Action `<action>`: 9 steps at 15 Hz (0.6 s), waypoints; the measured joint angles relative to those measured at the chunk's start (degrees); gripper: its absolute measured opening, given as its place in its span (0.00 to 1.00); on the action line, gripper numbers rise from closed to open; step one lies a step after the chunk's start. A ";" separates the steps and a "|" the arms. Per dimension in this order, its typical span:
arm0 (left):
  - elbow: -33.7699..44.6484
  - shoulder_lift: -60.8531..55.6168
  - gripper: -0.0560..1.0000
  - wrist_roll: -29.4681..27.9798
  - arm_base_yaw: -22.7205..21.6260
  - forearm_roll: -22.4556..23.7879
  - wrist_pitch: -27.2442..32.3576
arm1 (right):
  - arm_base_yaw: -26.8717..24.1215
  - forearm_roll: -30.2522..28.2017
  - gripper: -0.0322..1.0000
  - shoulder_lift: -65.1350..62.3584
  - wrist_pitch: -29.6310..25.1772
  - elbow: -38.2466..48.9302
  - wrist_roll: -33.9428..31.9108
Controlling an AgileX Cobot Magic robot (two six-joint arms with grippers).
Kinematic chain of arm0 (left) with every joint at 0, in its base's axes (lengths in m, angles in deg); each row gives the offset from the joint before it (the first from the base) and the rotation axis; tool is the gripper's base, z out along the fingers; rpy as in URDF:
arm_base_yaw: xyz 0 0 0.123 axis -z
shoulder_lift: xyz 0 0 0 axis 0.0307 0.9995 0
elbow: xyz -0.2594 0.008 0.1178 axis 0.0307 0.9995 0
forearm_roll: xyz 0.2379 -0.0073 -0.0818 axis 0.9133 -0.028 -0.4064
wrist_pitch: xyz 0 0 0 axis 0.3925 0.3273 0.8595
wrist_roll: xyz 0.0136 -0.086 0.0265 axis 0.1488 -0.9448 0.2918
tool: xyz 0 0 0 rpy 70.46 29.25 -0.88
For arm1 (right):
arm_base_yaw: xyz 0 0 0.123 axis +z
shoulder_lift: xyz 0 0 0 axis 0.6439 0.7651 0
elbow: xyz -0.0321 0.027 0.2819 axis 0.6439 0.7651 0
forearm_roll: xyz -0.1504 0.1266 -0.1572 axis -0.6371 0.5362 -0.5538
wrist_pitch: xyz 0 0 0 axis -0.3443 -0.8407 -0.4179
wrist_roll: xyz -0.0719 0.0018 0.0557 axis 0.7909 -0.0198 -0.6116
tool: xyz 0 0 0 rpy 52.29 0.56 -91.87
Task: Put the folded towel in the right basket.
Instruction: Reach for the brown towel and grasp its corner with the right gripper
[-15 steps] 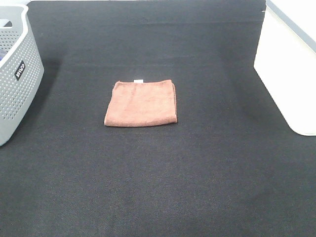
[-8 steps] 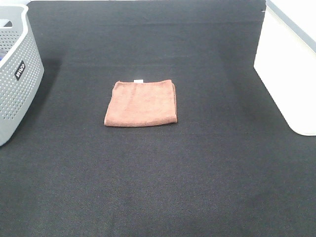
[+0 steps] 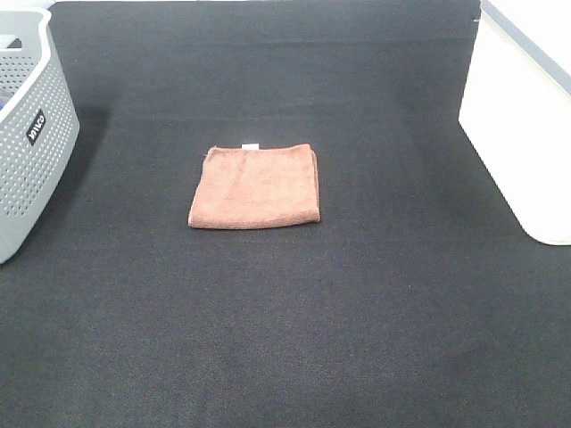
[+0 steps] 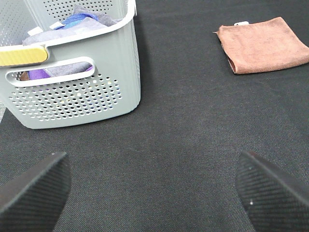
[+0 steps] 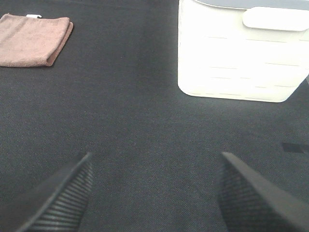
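The folded brown towel [image 3: 256, 186] lies flat on the black mat near the middle, a small white tag at its far edge. It also shows in the left wrist view [image 4: 263, 44] and in the right wrist view [image 5: 33, 39]. The white right basket [image 3: 526, 107] stands at the right edge; the right wrist view shows its wall [image 5: 241, 58]. Neither arm shows in the exterior high view. My left gripper [image 4: 154, 193] is open and empty over bare mat, beside the grey basket. My right gripper [image 5: 154, 193] is open and empty, short of the white basket.
A grey perforated basket [image 3: 27, 134] stands at the left edge, holding purple and grey cloths [image 4: 72, 21]. Black mat [image 3: 285, 339] covers the whole table.
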 joint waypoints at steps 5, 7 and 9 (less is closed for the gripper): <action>0.00 0.00 0.89 0.00 0.00 0.00 0.00 | 0.00 0.00 0.69 0.00 0.00 0.00 0.00; 0.00 0.00 0.89 0.00 0.00 0.00 0.00 | 0.00 0.00 0.69 0.00 0.00 0.00 0.00; 0.00 0.00 0.89 0.00 0.00 0.00 0.00 | 0.00 0.00 0.69 0.00 0.00 0.00 0.00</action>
